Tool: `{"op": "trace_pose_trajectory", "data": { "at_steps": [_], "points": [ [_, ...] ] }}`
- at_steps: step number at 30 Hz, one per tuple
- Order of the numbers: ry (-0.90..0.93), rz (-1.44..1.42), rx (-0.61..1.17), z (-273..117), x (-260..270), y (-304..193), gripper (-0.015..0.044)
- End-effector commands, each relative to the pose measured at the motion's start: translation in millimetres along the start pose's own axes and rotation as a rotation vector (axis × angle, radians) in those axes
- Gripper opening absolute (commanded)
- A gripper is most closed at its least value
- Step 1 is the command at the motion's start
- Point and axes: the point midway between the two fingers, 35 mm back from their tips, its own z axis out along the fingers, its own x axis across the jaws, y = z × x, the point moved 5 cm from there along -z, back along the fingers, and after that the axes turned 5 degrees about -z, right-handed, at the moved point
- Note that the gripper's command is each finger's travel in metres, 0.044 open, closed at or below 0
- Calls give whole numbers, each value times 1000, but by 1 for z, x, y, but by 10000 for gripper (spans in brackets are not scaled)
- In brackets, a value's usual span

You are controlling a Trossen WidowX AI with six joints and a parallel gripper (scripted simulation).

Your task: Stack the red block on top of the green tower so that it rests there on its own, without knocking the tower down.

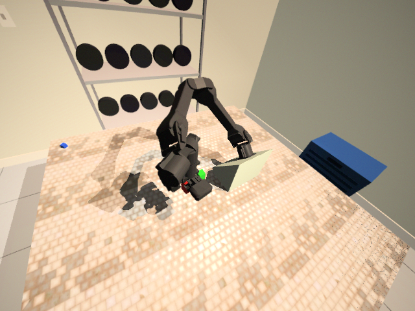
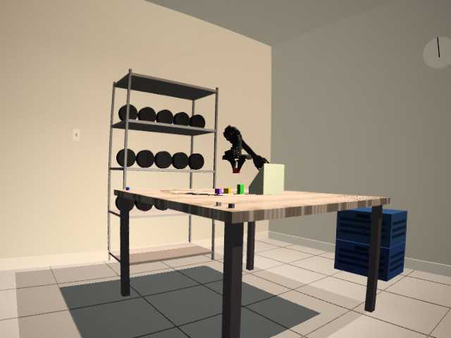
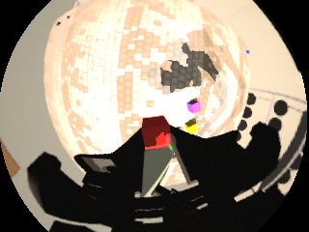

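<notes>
The red block (image 1: 185, 188) (image 2: 236, 170) (image 3: 155, 131) is held between the fingertips of my gripper (image 2: 236, 169) (image 3: 154, 128), high above the table. The green tower (image 1: 201, 174) (image 2: 240, 189) stands upright on the table, beside the pale wedge-shaped block at the arm's base. In the exterior view the red block hangs above the tower and slightly to its left, with a wide gap between them. In the wrist view only a sliver of the green tower (image 3: 171, 147) shows past the red block; the rest is hidden.
A yellow block (image 2: 227, 190) (image 3: 191, 127) and a purple block (image 2: 218, 191) (image 3: 194, 106) stand left of the tower in the exterior view. The pale wedge (image 1: 249, 170) (image 2: 273, 179) is on its right. A small blue block (image 1: 63, 145) (image 2: 127, 188) lies at the table's far left corner.
</notes>
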Motion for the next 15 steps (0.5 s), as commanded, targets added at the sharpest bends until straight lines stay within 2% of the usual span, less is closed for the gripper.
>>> {"op": "trace_pose_trajectory", "data": {
  "at_steps": [1, 15],
  "points": [
    [2, -5, 2, -1, -9, -14, 0],
    [-2, -5, 6, 2, -39, -71, 0]
  ]
}}
